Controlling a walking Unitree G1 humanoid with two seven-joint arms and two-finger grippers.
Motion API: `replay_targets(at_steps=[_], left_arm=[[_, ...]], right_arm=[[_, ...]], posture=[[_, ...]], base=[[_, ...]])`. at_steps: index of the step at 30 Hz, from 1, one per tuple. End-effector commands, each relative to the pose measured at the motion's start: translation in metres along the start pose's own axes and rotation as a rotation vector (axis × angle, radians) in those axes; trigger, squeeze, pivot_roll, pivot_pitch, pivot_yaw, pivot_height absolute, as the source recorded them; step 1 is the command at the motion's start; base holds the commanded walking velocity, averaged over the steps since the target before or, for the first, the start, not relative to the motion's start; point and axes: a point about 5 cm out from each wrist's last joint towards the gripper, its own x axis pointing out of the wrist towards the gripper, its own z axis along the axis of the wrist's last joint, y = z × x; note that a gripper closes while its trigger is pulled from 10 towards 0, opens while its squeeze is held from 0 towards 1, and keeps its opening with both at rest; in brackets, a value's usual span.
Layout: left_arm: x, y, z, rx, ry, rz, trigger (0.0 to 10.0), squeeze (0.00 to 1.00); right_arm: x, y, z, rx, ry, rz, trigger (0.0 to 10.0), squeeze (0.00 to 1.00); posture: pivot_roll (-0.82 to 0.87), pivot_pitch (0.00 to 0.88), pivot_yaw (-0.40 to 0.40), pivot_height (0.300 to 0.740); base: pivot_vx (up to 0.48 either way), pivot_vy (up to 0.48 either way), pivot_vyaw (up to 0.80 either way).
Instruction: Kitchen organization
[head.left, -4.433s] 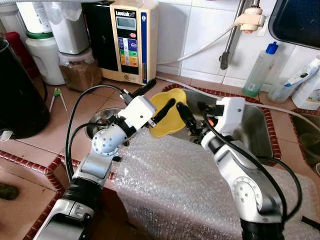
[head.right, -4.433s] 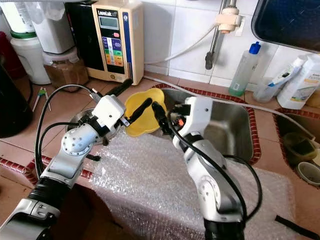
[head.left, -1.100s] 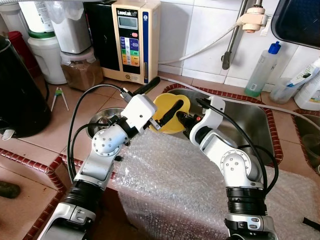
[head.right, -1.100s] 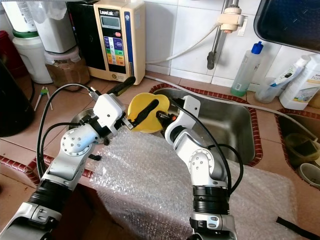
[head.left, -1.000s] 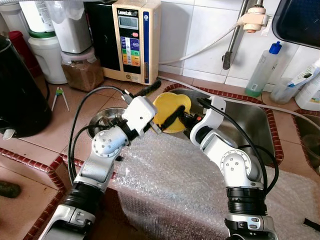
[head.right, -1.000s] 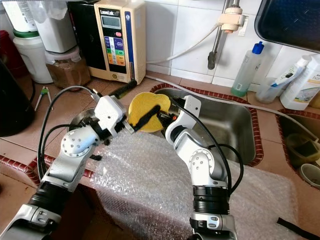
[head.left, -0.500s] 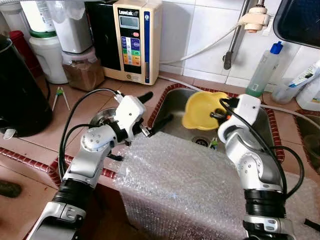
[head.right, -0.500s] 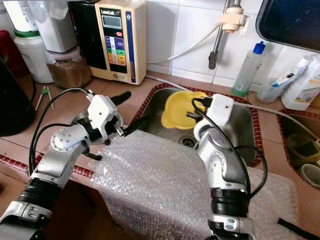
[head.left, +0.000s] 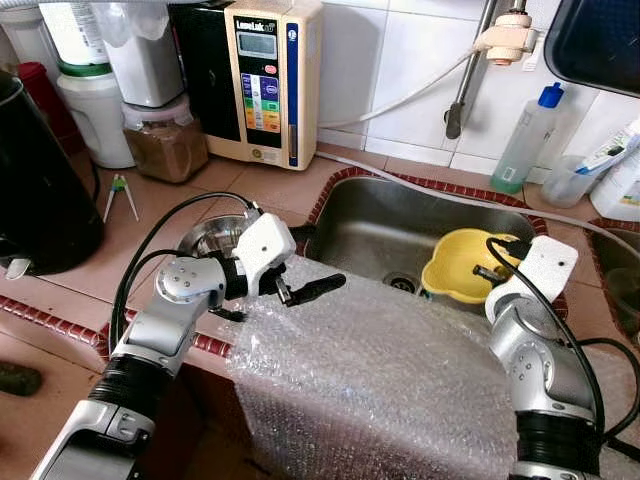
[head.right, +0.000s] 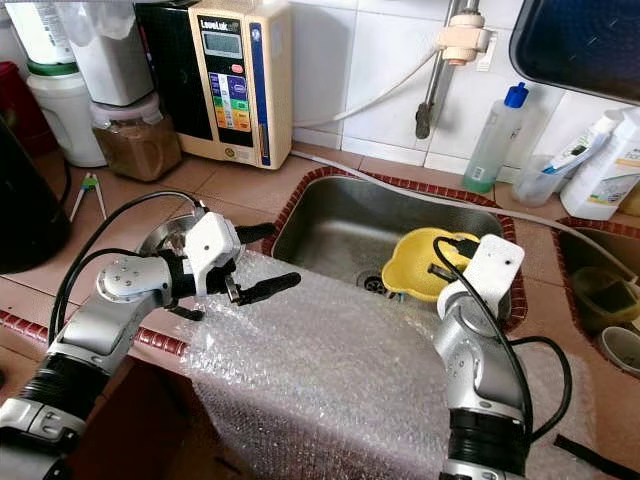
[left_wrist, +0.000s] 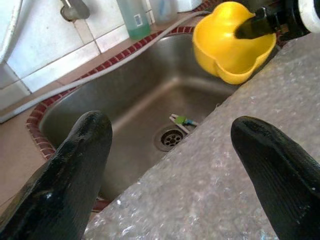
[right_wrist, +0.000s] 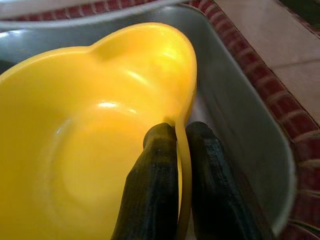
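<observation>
A yellow lobed plastic bowl (head.left: 455, 268) hangs tilted over the right part of the steel sink (head.left: 375, 215). My right gripper (head.left: 488, 271) is shut on its rim, one finger inside and one outside the bowl (right_wrist: 90, 130), as the right wrist view shows at the fingertips (right_wrist: 162, 137). My left gripper (head.left: 322, 258) is open with nothing in it. It hovers over the near left edge of the sink, above the bubble wrap (head.left: 380, 380). In the left wrist view its two fingers (left_wrist: 75, 170) frame the sink drain and the bowl (left_wrist: 225, 42).
A steel bowl (head.left: 213, 235) sits on the tiled counter left of the sink. A water ionizer (head.left: 265, 80), jars (head.left: 163, 145) and a black appliance (head.left: 40, 180) stand at the back left. A blue-capped bottle (head.left: 525, 140) stands behind the sink. Something small and green (left_wrist: 181, 120) lies by the drain.
The left gripper let go of the yellow bowl and drew back over the bubble wrap. The right gripper, holding the rim, carried the bowl rightward and lower over the sink.
</observation>
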Motion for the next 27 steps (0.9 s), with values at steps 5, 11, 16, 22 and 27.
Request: replay_targets(at_steps=[5,11,16,22,27], left_arm=[[0.001,0.0,0.001,0.026,0.026,-0.042,10.0,1.0],[0.002,-0.002,0.0,0.027,0.031,-0.058,10.0,1.0],[0.002,-0.002,0.001,0.03,0.025,-0.049,10.0,1.0],[0.003,-0.001,0.001,0.026,0.012,-0.023,10.0,1.0],[0.005,0.001,0.002,0.025,-0.002,0.005,10.0,1.0]], right_arm=[[0.001,-0.012,-0.001,-0.004,0.0,-0.085,0.0,0.0],[0.002,-0.012,-0.004,0.005,0.018,-0.092,10.0,1.0],[0.001,-0.011,-0.005,0.01,0.018,-0.09,10.0,1.0],[0.0,-0.008,-0.006,-0.002,0.019,-0.061,10.0,1.0],[0.003,-0.018,-0.001,-0.018,-0.002,-0.103,10.0,1.0]], posture=[[0.06,0.0,-0.008,0.74],[0.07,0.0,-0.011,0.74],[0.07,0.0,-0.01,0.74],[0.06,0.0,-0.009,0.74],[0.06,0.0,-0.011,0.74]], base=[[0.0,0.0,0.0],[0.0,0.0,0.0],[0.0,0.0,0.0],[0.0,0.0,0.0],[0.0,0.0,0.0]])
